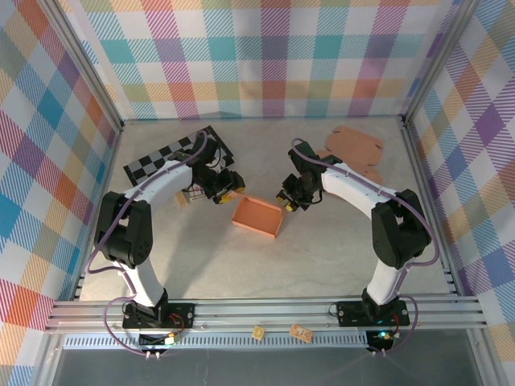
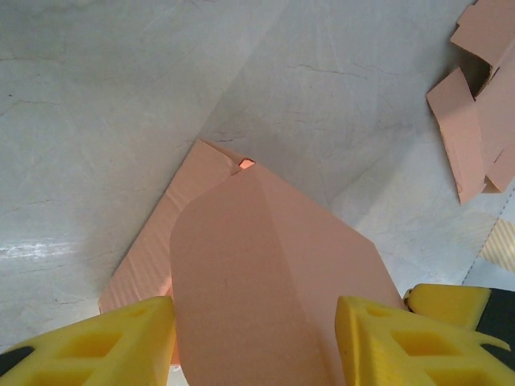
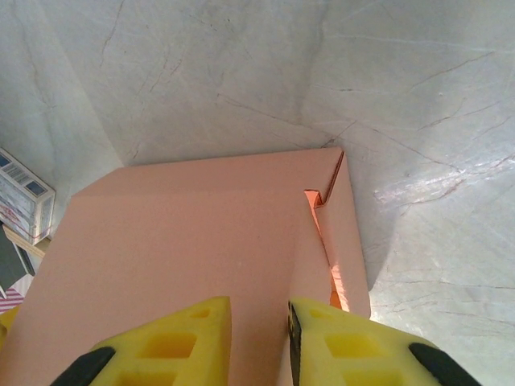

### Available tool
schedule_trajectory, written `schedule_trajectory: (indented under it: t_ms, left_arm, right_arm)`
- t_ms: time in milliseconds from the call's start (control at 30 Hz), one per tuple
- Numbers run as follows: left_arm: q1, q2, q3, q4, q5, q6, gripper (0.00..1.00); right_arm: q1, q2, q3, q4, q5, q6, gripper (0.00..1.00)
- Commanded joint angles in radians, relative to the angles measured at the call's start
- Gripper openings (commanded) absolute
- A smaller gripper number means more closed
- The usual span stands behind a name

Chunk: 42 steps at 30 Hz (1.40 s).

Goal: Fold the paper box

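The orange paper box [image 1: 257,217] lies partly formed in the middle of the table, its tray open upward. My left gripper [image 1: 228,191] is at its left end. In the left wrist view a broad rounded flap of the box [image 2: 265,257] stands between the wide-apart yellow fingers [image 2: 121,338], and the left gripper [image 2: 254,322] is open. My right gripper [image 1: 287,199] is at the box's right end. There the box [image 3: 185,241] shows a folded wall with a slot at its corner, and the right gripper [image 3: 259,322] has its jaws partly open by that wall.
Flat orange cardboard blanks [image 1: 354,147] lie at the back right, seen too as blanks [image 2: 475,121] from the left wrist. A black-and-white checkered board [image 1: 173,157] sits at the back left. A small printed carton [image 3: 24,197] lies left of the box. Plaid walls enclose the table.
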Motion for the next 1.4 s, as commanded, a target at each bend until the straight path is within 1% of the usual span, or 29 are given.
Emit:
schedule_trajectory:
  t_ms: [0, 167, 300, 367, 500, 600, 633, 833, 967, 1367]
  left_arm:
    - [-0.01, -0.002, 0.029, -0.033, 0.038, 0.015, 0.54]
    - [0.016, -0.031, 0.101, -0.162, -0.054, 0.091, 0.58]
    - [0.021, 0.0, 0.183, -0.304, -0.127, 0.16, 0.59]
    - [0.025, 0.004, 0.183, -0.301, -0.145, 0.164, 0.6]
    - [0.036, 0.027, 0.172, -0.175, -0.115, 0.138, 0.59]
    - [0.033, 0.099, 0.191, -0.091, 0.005, 0.092, 0.55]
    - [0.025, 0.117, 0.197, -0.081, 0.027, 0.079, 0.54]
    - [-0.002, 0.108, 0.175, -0.117, 0.047, 0.067, 0.54]
    - [-0.006, 0.07, 0.107, -0.064, 0.068, 0.029, 0.54]
    - [-0.061, 0.053, 0.109, -0.021, 0.091, -0.037, 0.5]
  right_arm:
    - [0.007, 0.01, 0.019, -0.035, -0.024, 0.017, 0.27]
    - [0.007, 0.0, 0.008, -0.031, -0.02, 0.024, 0.3]
    - [0.007, 0.008, 0.022, -0.041, -0.023, 0.027, 0.33]
    - [0.007, 0.008, 0.021, -0.042, -0.029, 0.033, 0.36]
    - [0.007, -0.002, -0.001, -0.025, -0.044, 0.059, 0.41]
    - [0.007, -0.007, -0.013, -0.015, -0.052, 0.074, 0.42]
    - [0.007, -0.007, -0.013, -0.013, -0.054, 0.079, 0.42]
    - [0.008, -0.011, -0.02, 0.003, -0.073, 0.104, 0.42]
    - [0.007, -0.01, -0.023, 0.016, -0.079, 0.113, 0.41]
    - [0.007, -0.009, -0.014, 0.026, -0.08, 0.119, 0.36]
